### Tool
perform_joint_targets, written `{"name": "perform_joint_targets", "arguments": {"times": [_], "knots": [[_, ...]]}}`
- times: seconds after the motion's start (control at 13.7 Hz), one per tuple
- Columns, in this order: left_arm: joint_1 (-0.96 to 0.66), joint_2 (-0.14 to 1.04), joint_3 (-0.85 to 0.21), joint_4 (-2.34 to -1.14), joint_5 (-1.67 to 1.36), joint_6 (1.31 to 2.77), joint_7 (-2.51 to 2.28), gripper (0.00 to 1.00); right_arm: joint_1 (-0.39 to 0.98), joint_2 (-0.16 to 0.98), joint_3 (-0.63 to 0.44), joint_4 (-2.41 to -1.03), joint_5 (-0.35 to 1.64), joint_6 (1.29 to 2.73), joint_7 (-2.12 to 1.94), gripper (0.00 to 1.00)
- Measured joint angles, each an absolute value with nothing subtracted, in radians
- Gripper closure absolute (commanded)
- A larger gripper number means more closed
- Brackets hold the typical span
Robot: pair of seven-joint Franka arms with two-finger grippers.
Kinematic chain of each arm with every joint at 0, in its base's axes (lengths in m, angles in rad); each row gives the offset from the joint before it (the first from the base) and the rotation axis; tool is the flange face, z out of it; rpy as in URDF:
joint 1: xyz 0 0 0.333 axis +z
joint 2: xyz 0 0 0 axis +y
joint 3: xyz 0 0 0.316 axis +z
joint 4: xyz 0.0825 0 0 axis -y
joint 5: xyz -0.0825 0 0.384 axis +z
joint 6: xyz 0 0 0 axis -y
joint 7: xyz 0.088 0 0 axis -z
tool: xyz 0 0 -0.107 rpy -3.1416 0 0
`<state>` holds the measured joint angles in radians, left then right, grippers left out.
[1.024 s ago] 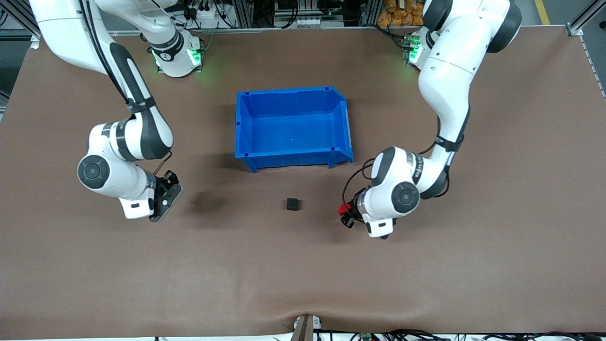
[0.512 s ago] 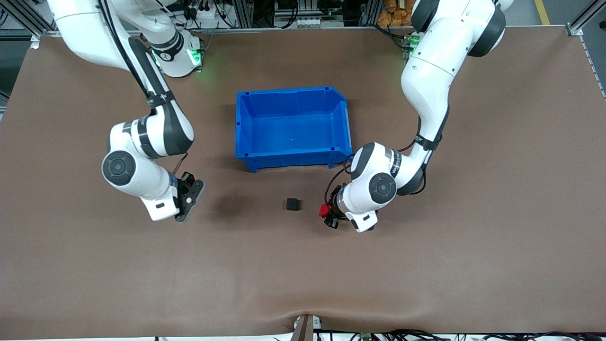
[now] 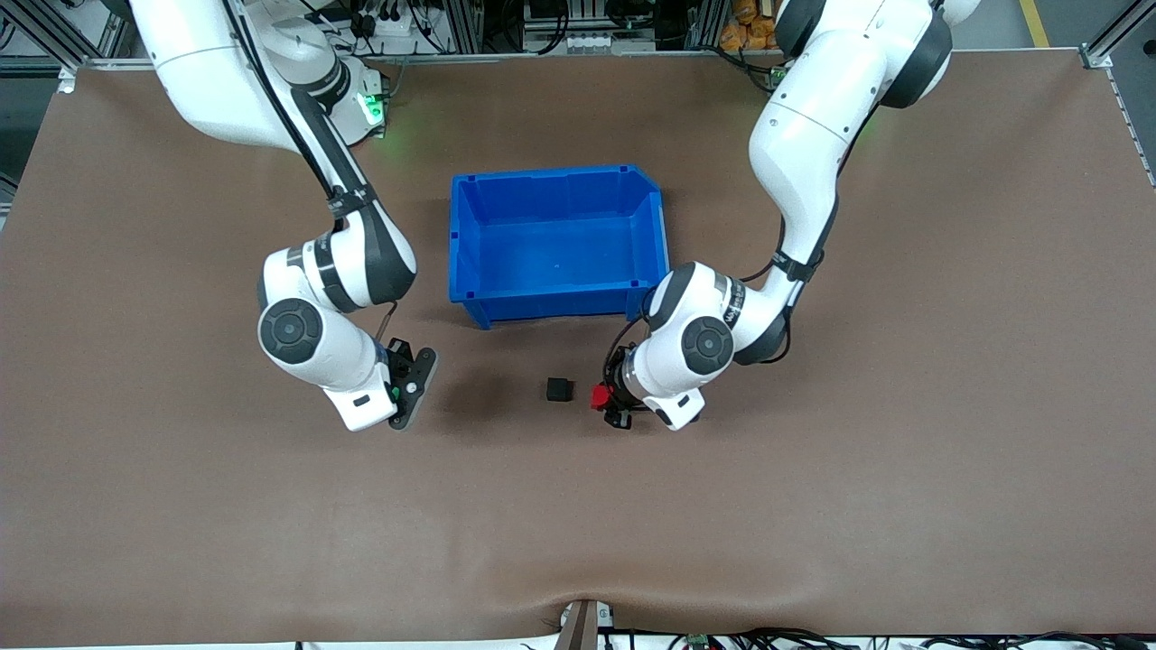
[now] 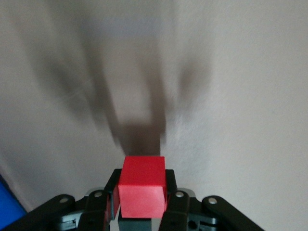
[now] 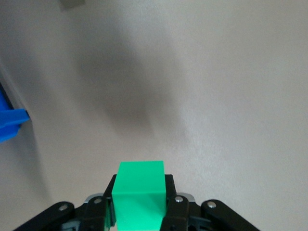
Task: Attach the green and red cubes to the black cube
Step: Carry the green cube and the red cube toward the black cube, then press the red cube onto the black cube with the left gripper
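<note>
Left gripper [image 3: 603,403] clamped on red cube [image 4: 142,185], just beside matte black cube [image 3: 559,389]. Right gripper [image 3: 408,394] clamped on bright green cube [image 5: 140,192], well apart.

No text, label, brand, number or sign can be read in these views. Near the left gripper, the arm's wrist ring [image 3: 733,311] carries small dark lettering, but the letters are too small to read.
</note>
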<state>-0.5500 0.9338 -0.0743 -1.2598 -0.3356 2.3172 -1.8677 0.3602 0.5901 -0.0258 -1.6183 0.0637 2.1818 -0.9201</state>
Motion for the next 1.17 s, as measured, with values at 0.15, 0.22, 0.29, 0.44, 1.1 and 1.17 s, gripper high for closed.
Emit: {"name": "perform_joint_targets", "arguments": {"times": [0.15, 0.22, 0.29, 0.44, 1.1, 1.17], "knots": [[-0.556, 0.934, -0.074, -1.259, -0.336, 2.318, -1.868, 1.0, 0.372, 0.609, -0.026, -1.604, 0.064, 2.183, -0.92, 1.0], [-0.556, 0.935, -0.074, -1.259, -0.336, 2.32, -1.868, 1.0, 0.379, 0.617, -0.026, -1.596, 0.064, 2.184, -0.92, 1.0], [-0.558, 0.938, -0.074, -1.259, -0.336, 2.324, -1.868, 1.0, 0.386, 0.623, -0.026, -1.589, 0.064, 2.184, -0.92, 1.0], [-0.568, 0.946, -0.074, -1.259, -0.336, 2.347, -1.868, 1.0, 0.394, 0.633, -0.026, -1.579, 0.064, 2.184, -0.92, 1.0], [-0.591, 0.983, -0.089, -1.259, -0.336, 2.472, -1.868, 1.0, 0.476, 0.685, -0.025, -1.554, 0.066, 2.275, -0.863, 1.0], [-0.591, 0.985, -0.09, -1.259, -0.336, 2.475, -1.868, 1.0, 0.49, 0.692, -0.025, -1.553, 0.066, 2.283, -0.85, 1.0]]}}
